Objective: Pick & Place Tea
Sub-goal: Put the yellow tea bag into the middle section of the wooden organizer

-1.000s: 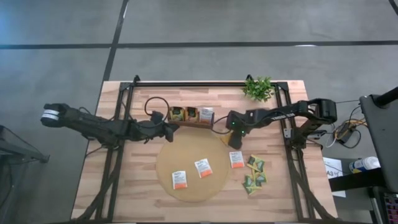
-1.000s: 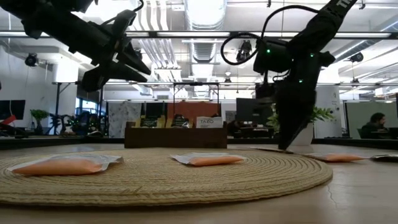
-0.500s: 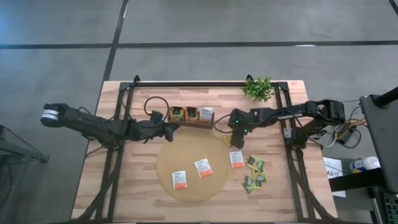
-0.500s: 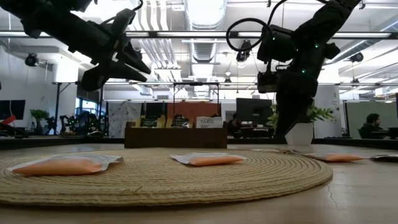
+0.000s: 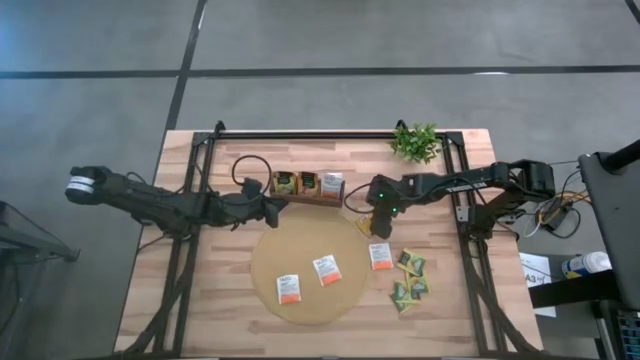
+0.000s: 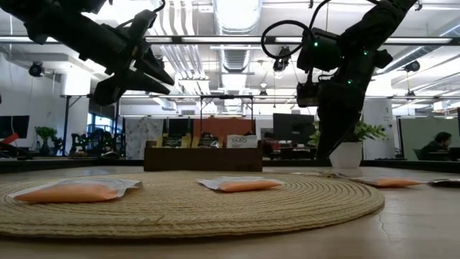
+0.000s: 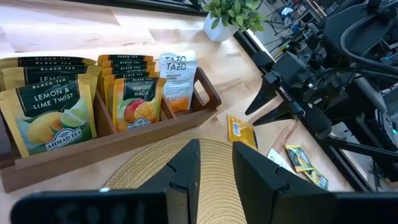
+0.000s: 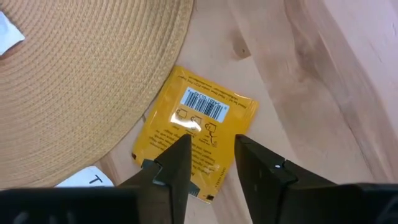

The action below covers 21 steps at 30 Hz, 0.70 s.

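A yellow tea sachet point(image 8: 196, 140) lies flat on the wood just off the round tan mat's point(image 5: 262, 262) far right edge, also seen in the high view point(image 5: 364, 225). My right gripper point(image 8: 211, 155) hovers open above it, fingers pointing down, one on either side of its near part without touching it. Three white-and-orange sachets point(image 5: 326, 269) lie on or at the mat. A small pile of green and yellow sachets point(image 5: 408, 280) sits to the mat's right. My left gripper point(image 5: 278, 210) waits open in the air beside the dark tray point(image 5: 305, 197).
The three-compartment tray point(image 7: 124, 140) holds upright sachets near the table's far edge. A potted plant point(image 5: 416, 142) stands at the far right. Black frame rails point(image 5: 465, 215) run along both table sides. Bare wood lies left of the mat.
My right gripper has risen from table height beside the yellow sachet to a short way above it, shifting slightly toward the table's right. The sachet stays flat where it lay. The left arm has kept still.
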Each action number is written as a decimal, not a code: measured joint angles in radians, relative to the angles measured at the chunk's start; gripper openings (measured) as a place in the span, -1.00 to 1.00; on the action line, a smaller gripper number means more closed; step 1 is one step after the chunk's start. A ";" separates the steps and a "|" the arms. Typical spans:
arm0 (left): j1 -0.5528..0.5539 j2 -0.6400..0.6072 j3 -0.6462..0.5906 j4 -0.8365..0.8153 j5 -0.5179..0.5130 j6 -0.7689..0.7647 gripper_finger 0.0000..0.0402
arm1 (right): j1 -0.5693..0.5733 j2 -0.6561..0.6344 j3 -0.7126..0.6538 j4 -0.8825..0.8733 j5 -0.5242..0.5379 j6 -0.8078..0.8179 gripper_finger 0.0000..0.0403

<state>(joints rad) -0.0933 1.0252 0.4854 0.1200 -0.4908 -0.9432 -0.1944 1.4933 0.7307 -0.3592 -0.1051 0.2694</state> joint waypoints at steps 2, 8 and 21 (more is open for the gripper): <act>0.000 0.000 0.000 0.000 0.000 0.000 -0.56 | 0.000 0.000 0.000 0.000 0.000 0.016 -0.42; 0.000 0.000 0.000 0.000 0.000 0.000 -0.56 | 0.000 0.000 0.002 0.003 0.000 0.019 -0.42; 0.000 0.000 0.000 -0.003 0.000 0.000 -0.56 | 0.000 -0.001 0.039 0.018 0.003 0.014 -0.43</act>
<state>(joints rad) -0.0933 1.0248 0.4858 0.1170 -0.4908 -0.9428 -0.1944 1.4919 0.7700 -0.3408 -0.1020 0.2839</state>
